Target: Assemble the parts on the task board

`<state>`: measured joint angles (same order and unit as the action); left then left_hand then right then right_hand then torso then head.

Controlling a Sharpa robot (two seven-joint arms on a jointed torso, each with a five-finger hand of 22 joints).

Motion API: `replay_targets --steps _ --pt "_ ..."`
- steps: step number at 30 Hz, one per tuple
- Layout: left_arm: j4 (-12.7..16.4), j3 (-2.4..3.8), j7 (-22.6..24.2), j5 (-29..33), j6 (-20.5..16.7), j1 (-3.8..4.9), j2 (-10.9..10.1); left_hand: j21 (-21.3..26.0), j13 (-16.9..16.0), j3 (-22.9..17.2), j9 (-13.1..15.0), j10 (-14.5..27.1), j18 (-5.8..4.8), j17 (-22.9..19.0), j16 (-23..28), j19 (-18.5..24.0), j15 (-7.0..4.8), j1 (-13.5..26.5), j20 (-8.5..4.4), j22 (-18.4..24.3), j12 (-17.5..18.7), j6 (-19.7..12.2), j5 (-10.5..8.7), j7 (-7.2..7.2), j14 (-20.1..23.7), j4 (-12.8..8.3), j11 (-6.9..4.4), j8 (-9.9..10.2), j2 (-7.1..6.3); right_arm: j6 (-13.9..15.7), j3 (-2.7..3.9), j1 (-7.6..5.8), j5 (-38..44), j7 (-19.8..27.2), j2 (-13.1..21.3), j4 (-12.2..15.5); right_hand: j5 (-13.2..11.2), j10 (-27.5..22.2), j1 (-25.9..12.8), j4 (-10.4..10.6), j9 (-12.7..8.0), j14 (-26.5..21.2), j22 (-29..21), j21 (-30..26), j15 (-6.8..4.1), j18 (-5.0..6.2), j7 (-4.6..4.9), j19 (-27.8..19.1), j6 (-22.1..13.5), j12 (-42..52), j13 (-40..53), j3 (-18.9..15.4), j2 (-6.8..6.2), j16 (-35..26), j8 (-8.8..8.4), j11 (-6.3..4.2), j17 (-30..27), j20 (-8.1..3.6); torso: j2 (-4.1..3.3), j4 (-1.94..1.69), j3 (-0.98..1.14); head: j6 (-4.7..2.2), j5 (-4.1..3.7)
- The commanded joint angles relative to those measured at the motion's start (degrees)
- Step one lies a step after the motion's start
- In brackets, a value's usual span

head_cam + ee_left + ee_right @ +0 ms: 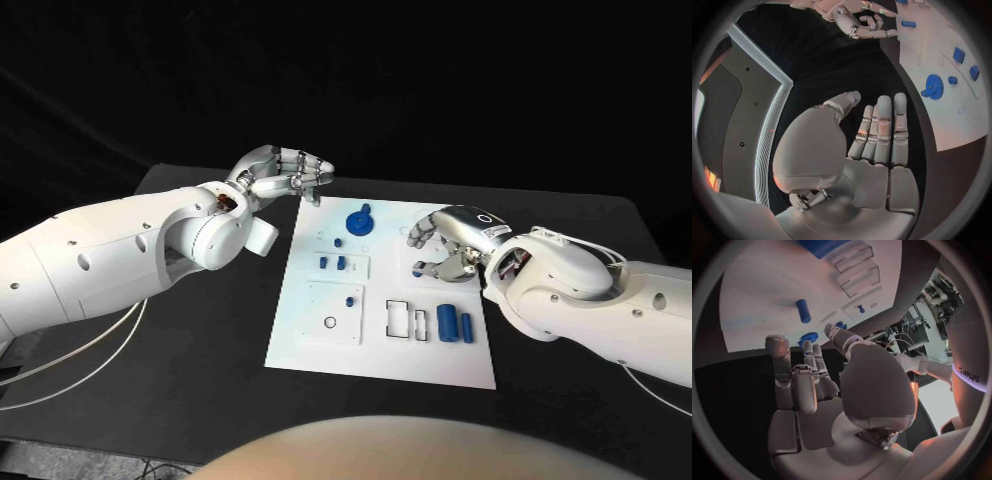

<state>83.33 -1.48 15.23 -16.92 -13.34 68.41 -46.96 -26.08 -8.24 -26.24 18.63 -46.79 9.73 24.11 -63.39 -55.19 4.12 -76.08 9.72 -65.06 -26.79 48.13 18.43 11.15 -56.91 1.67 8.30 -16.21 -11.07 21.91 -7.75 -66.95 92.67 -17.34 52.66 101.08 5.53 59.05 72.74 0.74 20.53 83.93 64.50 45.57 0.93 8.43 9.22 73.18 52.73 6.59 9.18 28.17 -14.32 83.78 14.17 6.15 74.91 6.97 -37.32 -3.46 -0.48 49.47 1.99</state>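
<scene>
The white task board (378, 345) lies in the middle of the black table. A blue gear (361, 220) sits near its far end, also seen as the gear (934, 86). Two small blue blocks (333, 263) stand left of centre. Two blue cylinders (457, 323) lie at the right, beside two empty slots (407, 321). My right hand (447, 243) hovers over the board's right edge, fingers loosely curled and holding nothing. A short blue cylinder (421, 268) lies just under its fingertips (777, 346), shown as the cylinder (803, 310). My left hand (289, 172) hangs beyond the board's far left corner; its fingers (882, 130) are empty.
A white plate (332, 312) with a small blue peg (351, 299) and a ring-shaped hole (330, 322) takes up the board's near left. Black table (188, 360) lies on both sides of the board. A white cable (87, 365) trails under my left arm.
</scene>
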Motion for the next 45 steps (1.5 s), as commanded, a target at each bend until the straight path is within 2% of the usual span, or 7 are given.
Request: replay_targets --steps 1,7,17,20,24,30,45 --pt "0.1 0.04 0.15 0.25 1.21 0.02 0.05 0.24 0.09 0.16 -0.05 0.31 0.43 -0.07 0.31 0.19 0.04 0.39 0.22 0.08 -0.28 -0.18 0.03 0.05 0.35 0.05 0.09 -0.15 0.22 -4.43 -0.03 -0.07 0.64 0.89 0.14 -0.6 0.08 -0.69 1.28 0.55 -0.41 3.18 0.04 -0.03 0.44 0.19 -0.22 0.44 -0.34 0.52 -0.26 -1.87 0.24 0.16 -0.37 0.0 3.0 0.09 -0.09 -0.01 0.04 -0.04 -0.25" --pt "0.14 0.04 0.16 0.2 1.35 0.02 0.07 0.24 0.09 0.16 -0.05 0.31 0.43 -0.07 0.31 0.19 0.04 0.39 0.22 0.08 -0.28 -0.18 0.03 0.05 0.35 0.05 0.09 -0.15 0.22 -5.62 -0.11 0.03 1.07 1.03 -0.16 -1.7 0.5 -1.01 2.51 1.01 -0.85 3.11 0.02 -0.15 0.47 0.18 -0.28 0.55 -0.31 0.91 -0.54 -2.91 0.78 0.04 -0.55 0.03 2.74 0.1 -0.05 -0.03 -0.05 0.14 -0.24" --pt "0.17 0.04 0.1 0.17 1.49 0.02 -0.02 0.37 0.12 0.23 -0.09 0.45 0.43 -0.1 0.29 0.18 0.06 0.38 0.25 0.13 -0.35 -0.22 -0.1 0.07 0.4 0.07 0.11 -0.17 0.27 -7.23 -0.23 0.34 0.69 1.18 -1.49 -3.91 0.64 -0.24 3.48 1.55 -1.16 3.16 0.81 1.2 0.34 -0.05 -0.21 1.35 0.62 1.5 -0.75 -2.54 1.5 0.08 -0.34 -0.11 2.79 0.02 -0.07 -0.1 -0.1 0.25 -0.17" --pt "0.2 0.04 0.1 0.17 1.46 0.02 -0.08 0.37 0.12 0.23 -0.09 0.45 0.43 -0.1 0.29 0.18 0.06 0.38 0.25 0.13 -0.35 -0.22 -0.1 0.07 0.4 0.07 0.11 -0.17 0.27 -7.34 -0.26 0.48 0.65 1.23 -1.83 -4.43 0.86 0.45 3.82 1.82 -1.33 3.24 1.05 1.58 0.27 -0.13 -0.2 1.65 1.13 1.72 -0.85 -1.9 1.75 0.19 -0.26 -0.18 2.96 -0.04 -0.09 -0.06 -0.09 0.21 -0.06" --pt "0.25 0.04 0.08 0.16 1.44 0.02 -0.12 0.37 0.12 0.23 -0.09 0.45 0.43 -0.1 0.29 0.18 0.06 0.38 0.25 0.13 -0.35 -0.22 -0.1 0.07 0.4 0.07 0.11 -0.17 0.27 -7.47 -0.27 0.63 0.35 1.39 -2.33 -4.88 0.89 2.86 3.77 2.95 -1.69 3.49 1.95 2.98 0.09 -0.4 -0.22 2.46 2.81 1.76 -1.19 0.77 2.02 0.66 0.09 -0.38 3.69 -0.21 -0.06 -0.02 -0.06 0.25 -0.03" --pt "0.27 0.04 0.04 0.16 1.44 0.02 -0.17 0.37 0.12 0.23 -0.09 0.45 0.43 -0.1 0.29 0.18 0.06 0.38 0.25 0.13 -0.35 -0.22 -0.1 0.07 0.4 0.07 0.11 -0.17 0.27 -8.08 -0.29 0.9 0.11 1.5 -2.89 -5.2 0.84 5.72 3.46 3.86 -1.6 3.7 2.87 4.27 -0.31 -0.62 -0.73 3.1 4.67 1.09 -1.59 3.75 1.43 1.15 0.38 -0.89 4.43 -0.56 -0.07 -0.01 -0.03 0.35 -0.02" --pt "0.27 0.04 -0.07 0.12 1.44 0.02 -0.22 0.45 0.14 0.27 -0.11 0.54 0.44 -0.12 0.26 0.17 0.07 0.38 0.27 0.16 -0.4 -0.25 -0.13 0.08 0.43 0.1 0.12 -0.18 0.34 -8.33 -0.35 1.44 0.53 0.96 -3.84 -5.89 0.8 7.44 3.43 4.15 -1.27 3.82 3.39 4.9 -0.63 -0.73 -1.13 3.37 5.66 0.6 -1.79 5.42 1.31 1.44 0.7 -1.28 4.9 -0.85 -0.03 -0.02 -0.05 0.51 0.04"
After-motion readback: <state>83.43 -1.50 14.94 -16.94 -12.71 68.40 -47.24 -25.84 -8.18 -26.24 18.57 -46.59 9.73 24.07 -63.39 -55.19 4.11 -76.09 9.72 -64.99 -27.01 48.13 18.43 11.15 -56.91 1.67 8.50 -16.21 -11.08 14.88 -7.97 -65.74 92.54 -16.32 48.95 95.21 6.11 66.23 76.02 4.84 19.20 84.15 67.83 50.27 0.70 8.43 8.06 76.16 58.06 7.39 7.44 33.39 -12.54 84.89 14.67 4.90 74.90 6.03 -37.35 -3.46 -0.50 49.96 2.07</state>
